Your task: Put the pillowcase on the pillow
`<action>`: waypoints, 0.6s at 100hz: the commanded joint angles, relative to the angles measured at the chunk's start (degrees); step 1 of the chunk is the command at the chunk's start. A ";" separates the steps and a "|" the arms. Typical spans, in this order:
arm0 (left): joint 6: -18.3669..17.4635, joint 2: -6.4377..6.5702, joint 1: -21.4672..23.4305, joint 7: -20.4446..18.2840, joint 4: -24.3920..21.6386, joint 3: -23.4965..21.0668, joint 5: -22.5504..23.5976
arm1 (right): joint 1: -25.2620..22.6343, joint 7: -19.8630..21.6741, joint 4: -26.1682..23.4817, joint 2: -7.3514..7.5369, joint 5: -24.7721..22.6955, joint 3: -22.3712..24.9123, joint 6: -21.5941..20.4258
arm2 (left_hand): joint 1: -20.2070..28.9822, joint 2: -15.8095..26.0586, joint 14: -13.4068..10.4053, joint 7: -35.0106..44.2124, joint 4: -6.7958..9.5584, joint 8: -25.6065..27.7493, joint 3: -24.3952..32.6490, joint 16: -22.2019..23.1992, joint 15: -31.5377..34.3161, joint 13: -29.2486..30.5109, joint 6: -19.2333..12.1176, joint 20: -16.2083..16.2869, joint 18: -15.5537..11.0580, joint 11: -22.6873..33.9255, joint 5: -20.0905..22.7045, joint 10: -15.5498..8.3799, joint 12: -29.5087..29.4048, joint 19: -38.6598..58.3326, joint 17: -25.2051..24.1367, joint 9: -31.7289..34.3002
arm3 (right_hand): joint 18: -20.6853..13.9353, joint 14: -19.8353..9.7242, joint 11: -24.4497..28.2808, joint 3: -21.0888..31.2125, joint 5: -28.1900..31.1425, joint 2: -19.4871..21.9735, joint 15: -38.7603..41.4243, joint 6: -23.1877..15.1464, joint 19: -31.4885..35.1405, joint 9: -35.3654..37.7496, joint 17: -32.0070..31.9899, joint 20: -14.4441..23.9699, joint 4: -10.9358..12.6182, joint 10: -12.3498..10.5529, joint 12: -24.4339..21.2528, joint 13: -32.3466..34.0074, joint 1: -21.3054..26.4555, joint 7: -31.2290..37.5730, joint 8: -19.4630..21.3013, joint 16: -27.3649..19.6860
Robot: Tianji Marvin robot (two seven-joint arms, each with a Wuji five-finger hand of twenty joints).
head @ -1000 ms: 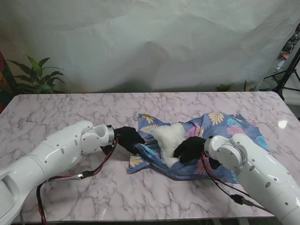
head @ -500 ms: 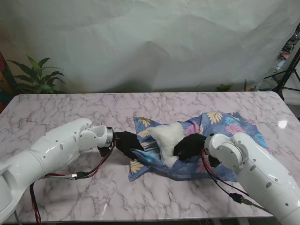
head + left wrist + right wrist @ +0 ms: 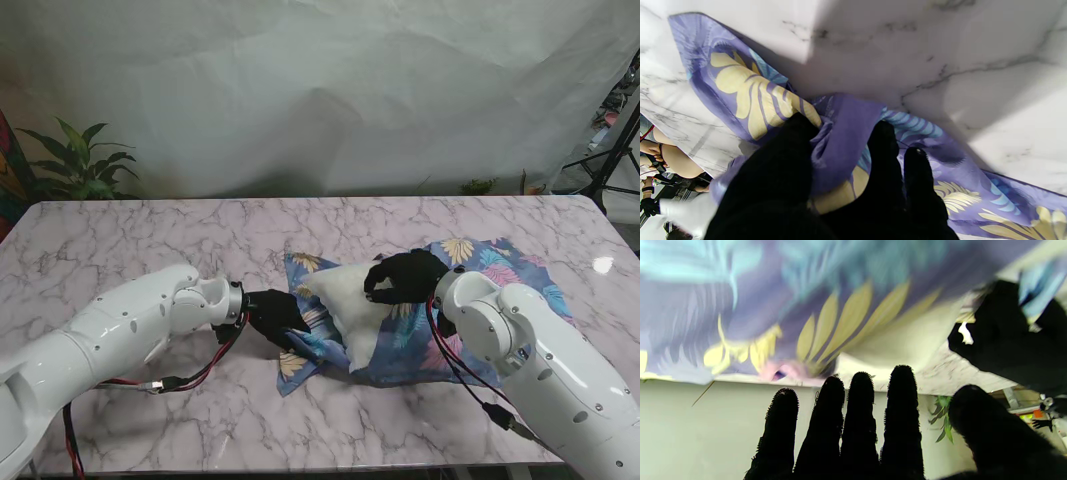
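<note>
Even bright light, glare spot on marble table (image 3: 603, 265), right wrist view motion-blurred, hard shadows in left wrist view

I find nothing readable in any of my three views: no words, labels, brand marks, numbers or signs. The pillowcase (image 3: 470, 290) carries only a printed leaf pattern, and the marble table (image 3: 130, 240) shows only its veining. My right wrist view is too blurred to read anything.

Marble table (image 3: 120, 240) w/ white backdrop (image 3: 320, 90), plant (image 3: 75, 160).
</note>
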 commanded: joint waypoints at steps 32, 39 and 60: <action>-0.39 0.15 0.45 -2.30 0.33 0.40 -0.65 | 16.83 -9.60 18.65 -3.03 8.21 -15.78 -4.42 | 0.71 -0.06 -3.76 -0.58 -1.19 -0.70 2.17 -0.64 1.95 1.67 -1.62 0.55 -0.89 2.82 3.04 2.09 -0.48 1.09 -0.45 2.70 | -5.52 -4.68 -0.58 -1.99 -10.40 2.31 -1.54 -1.29 -2.20 -10.93 -4.79 -1.11 -0.37 -4.69 -0.55 -8.91 -0.77 -2.90 0.56 -0.33; -0.34 0.16 0.34 -2.63 0.42 0.48 -0.99 | 18.88 -10.55 21.87 -3.36 9.77 -18.41 -7.40 | 0.70 -0.10 -3.74 -0.58 -1.17 -0.75 2.36 -0.68 2.00 1.67 -1.58 0.46 -0.84 2.83 3.02 2.23 -0.44 1.00 -0.43 2.72 | -6.18 -5.79 -0.66 -1.45 -12.27 1.84 -1.87 -1.78 -2.53 -12.51 -5.36 -1.29 -0.38 -5.68 -0.65 -10.07 -0.73 -3.02 0.44 -0.57; 0.22 0.22 0.18 -3.55 0.75 0.12 -1.92 | 21.99 -8.87 27.70 -2.79 12.29 -23.83 -16.72 | 0.46 -0.27 -3.78 -0.48 -1.16 -0.76 2.73 -0.73 2.15 1.77 -1.72 0.29 -0.74 2.84 3.16 2.20 -0.37 0.88 -0.31 2.81 | -8.65 -8.40 -0.24 2.74 -11.70 -0.23 -2.90 -3.18 -2.77 -11.70 -5.84 -1.49 -1.17 -7.68 -0.99 -10.13 -0.77 -0.33 0.44 -1.47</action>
